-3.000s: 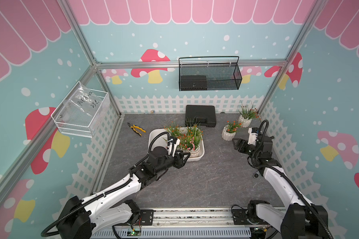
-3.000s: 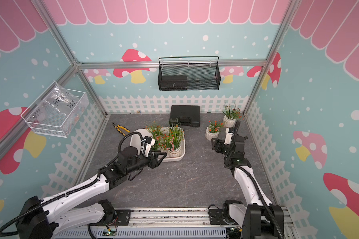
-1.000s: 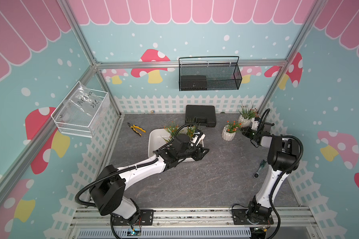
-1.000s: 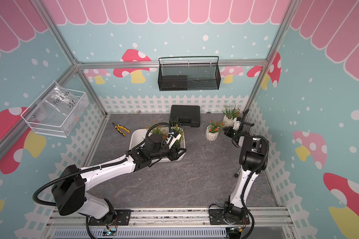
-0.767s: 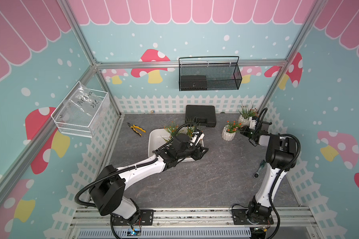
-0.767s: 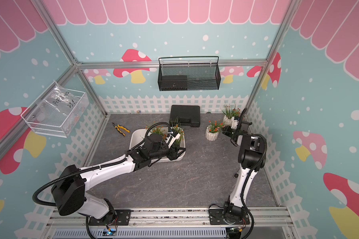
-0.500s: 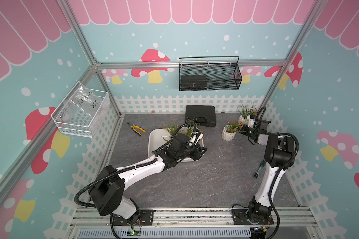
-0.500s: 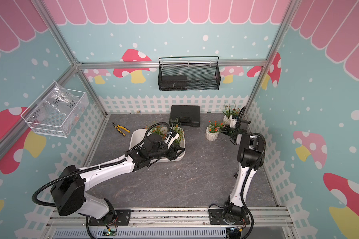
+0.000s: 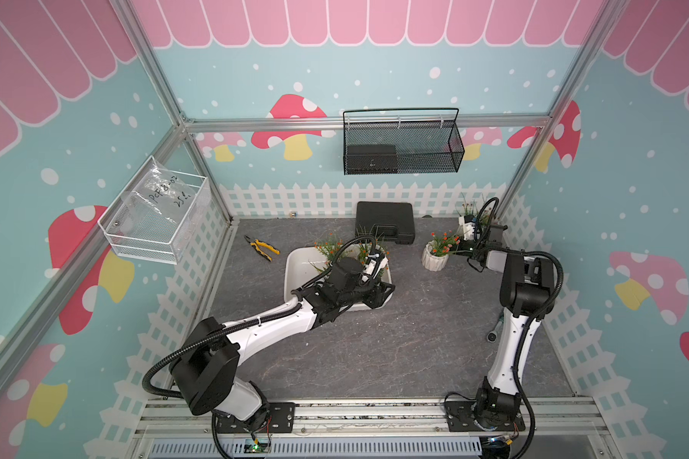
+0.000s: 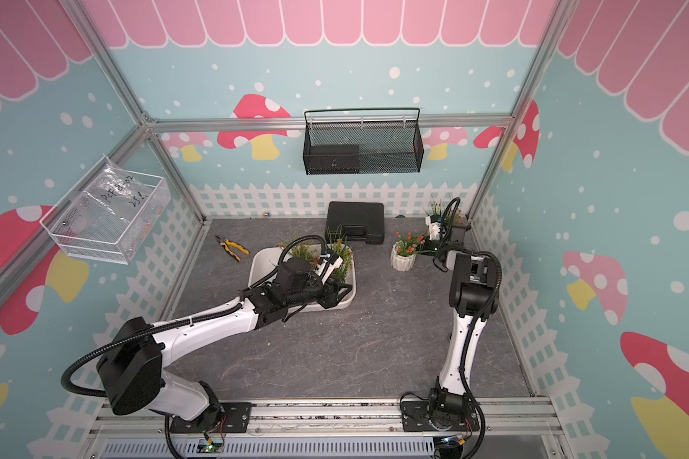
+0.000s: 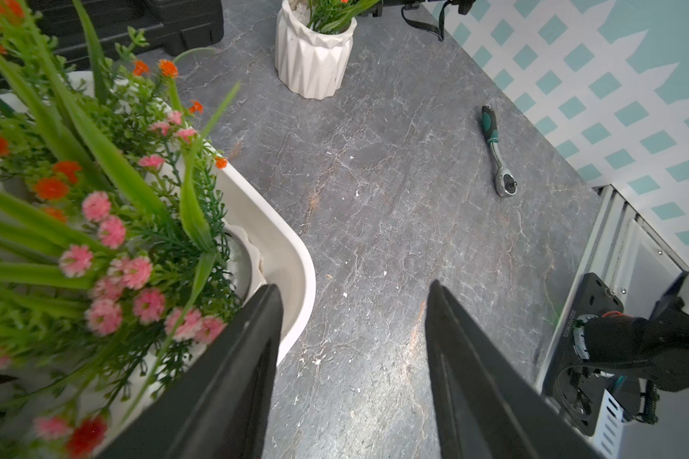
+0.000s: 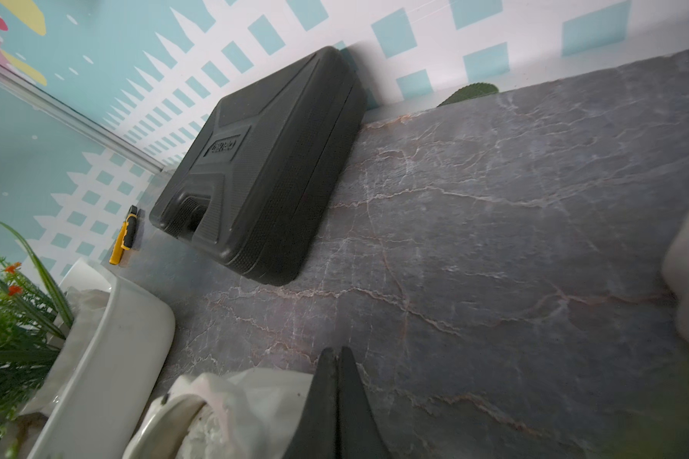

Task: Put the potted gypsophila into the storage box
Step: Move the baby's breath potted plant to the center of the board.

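Observation:
The white storage box [image 9: 295, 274] sits mid-table in both top views and holds several potted gypsophila [image 9: 327, 247] with orange and pink flowers [image 11: 112, 254]. My left gripper [image 9: 386, 295] hovers open and empty at the box's front right corner [image 11: 291, 254]; one of its fingers [image 11: 255, 341] crosses the rim. Another potted gypsophila [image 9: 434, 258] stands on the table right of the box. My right gripper [image 12: 337, 351] is shut, empty, right beside this pot's white wall [image 12: 255, 393]. A further pot [image 9: 469, 207] stands in the back right corner, half hidden by the right wrist.
A black hard case [image 9: 384, 227] lies behind the box. Yellow pliers [image 9: 262, 248] lie back left, a ratchet wrench [image 11: 496, 151] front right. A black mesh basket [image 9: 402, 145] hangs on the back wall and a white wire basket [image 9: 156, 216] on the left wall.
The right gripper has moved well towards the back and down beside the table pot, and its jaws have closed fully. The left arm has shifted right to the box corner.

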